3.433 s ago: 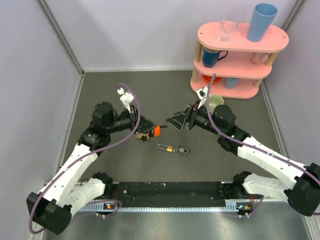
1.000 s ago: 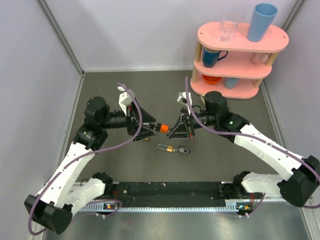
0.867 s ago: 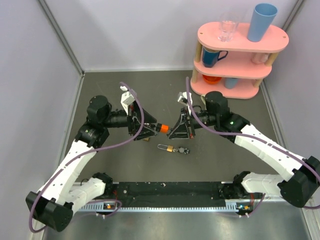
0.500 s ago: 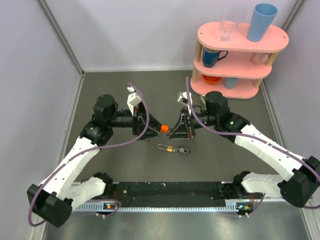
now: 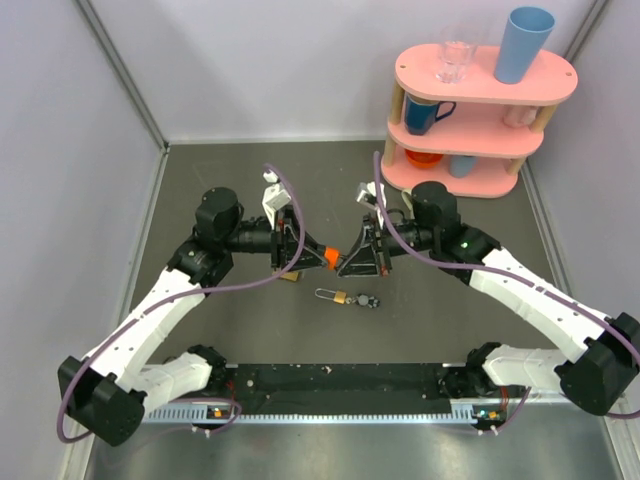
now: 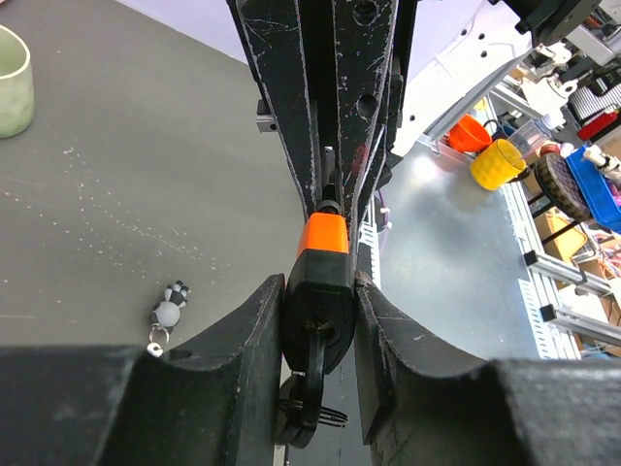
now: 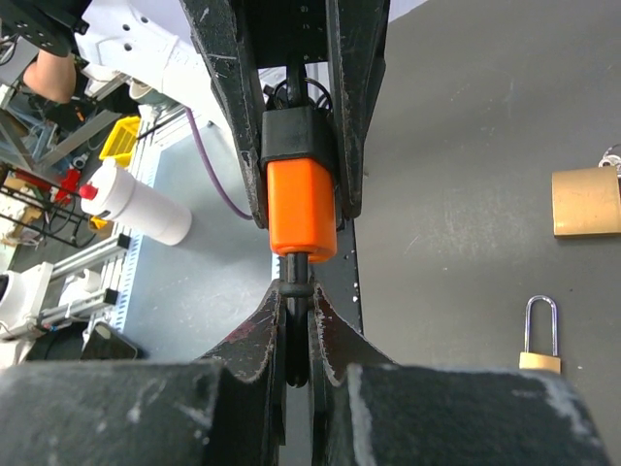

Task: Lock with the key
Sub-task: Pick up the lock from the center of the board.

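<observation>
right now i have the lock (image 6: 324, 254) held off the bench (image 5: 250, 330) between both arms. the left pincer (image 6: 320, 291) is pressed onto its black end from both sides. the right pincer (image 7: 297, 291) is closed tight on the thin black stem at the orange end, which i take for the shackle. i'd judge this as the steadying step, with the key not yet turned. the key (image 6: 310, 413) seems to be in the dark ring and bits hanging from the black end, low between my left fingers; i can't pick out a single blade. next, i think one pincer must keep the body fixed while the other frees itself, gets hold of that tiny key and twists it without dragging the lock off line. the top view shows an orange spot where the two pincers meet, and a small brass padlock (image 5: 341, 296) lying near it on the bench. the left wrist view alone shows the hanging ring, the right wrist view shows the grip on the stem and a larger brass padlock (image 7: 586, 202).
</observation>
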`<move>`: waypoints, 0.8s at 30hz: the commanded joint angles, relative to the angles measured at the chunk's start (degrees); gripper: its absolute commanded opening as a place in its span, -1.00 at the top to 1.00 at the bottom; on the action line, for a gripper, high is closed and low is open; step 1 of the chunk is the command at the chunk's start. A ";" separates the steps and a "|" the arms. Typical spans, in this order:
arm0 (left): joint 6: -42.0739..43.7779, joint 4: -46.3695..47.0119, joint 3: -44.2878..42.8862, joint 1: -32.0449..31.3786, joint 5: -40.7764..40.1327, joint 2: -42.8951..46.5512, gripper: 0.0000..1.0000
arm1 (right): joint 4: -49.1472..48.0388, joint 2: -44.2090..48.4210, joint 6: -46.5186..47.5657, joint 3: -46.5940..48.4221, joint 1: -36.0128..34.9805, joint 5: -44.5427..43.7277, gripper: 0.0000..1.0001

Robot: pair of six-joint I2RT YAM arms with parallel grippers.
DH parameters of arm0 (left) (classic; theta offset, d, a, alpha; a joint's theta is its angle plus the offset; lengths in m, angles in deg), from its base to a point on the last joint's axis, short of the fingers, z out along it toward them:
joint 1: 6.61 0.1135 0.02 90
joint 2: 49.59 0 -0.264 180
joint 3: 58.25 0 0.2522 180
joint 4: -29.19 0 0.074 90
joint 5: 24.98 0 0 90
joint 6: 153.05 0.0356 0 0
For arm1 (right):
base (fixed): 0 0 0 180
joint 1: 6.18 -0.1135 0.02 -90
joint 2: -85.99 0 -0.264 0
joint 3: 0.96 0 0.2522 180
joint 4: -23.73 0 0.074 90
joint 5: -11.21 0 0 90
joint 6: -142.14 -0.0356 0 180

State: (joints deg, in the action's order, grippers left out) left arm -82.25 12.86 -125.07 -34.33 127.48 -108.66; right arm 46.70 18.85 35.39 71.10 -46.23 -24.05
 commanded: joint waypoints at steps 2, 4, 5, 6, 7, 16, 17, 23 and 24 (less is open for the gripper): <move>-2.24 6.43 -1.08 -1.28 1.00 -1.23 1.00 | -4.73 0.69 -1.08 3.22 0.15 0.99 1.00; -3.03 7.04 -0.73 -1.28 0.13 -1.14 1.00 | -4.91 0.69 -1.35 3.22 0.24 -0.77 0.94; -3.38 7.31 -0.47 -1.28 -0.31 -0.88 1.00 | -4.91 0.78 -1.70 3.13 0.15 -1.47 0.81; -3.82 7.66 0.14 -1.28 -1.19 -0.70 1.00 | -5.17 0.95 -1.96 3.05 0.15 -3.31 0.69; -4.52 8.19 0.41 -1.28 -2.94 -0.52 1.00 | -5.17 1.13 -2.23 2.78 0.15 -4.54 0.43; -6.46 7.58 2.69 -0.31 -16.04 1.50 1.00 | -4.91 5.34 -5.21 0.59 0.68 -21.33 -0.85; -6.64 7.75 3.22 -0.05 -17.70 2.20 1.00 | -4.91 5.69 -5.48 0.32 0.85 -22.30 -0.89; -9.97 8.28 6.90 3.81 -21.85 6.76 1.00 | -5.78 6.93 -7.06 -0.82 1.91 -26.70 -0.98; -10.59 8.80 7.52 5.47 -21.85 7.30 1.00 | -6.13 7.02 -7.24 -1.17 1.91 -26.70 -0.98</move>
State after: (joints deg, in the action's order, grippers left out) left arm -89.70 15.87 -119.26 -32.21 109.01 -106.08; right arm 43.66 24.36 29.73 70.84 -45.14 -46.52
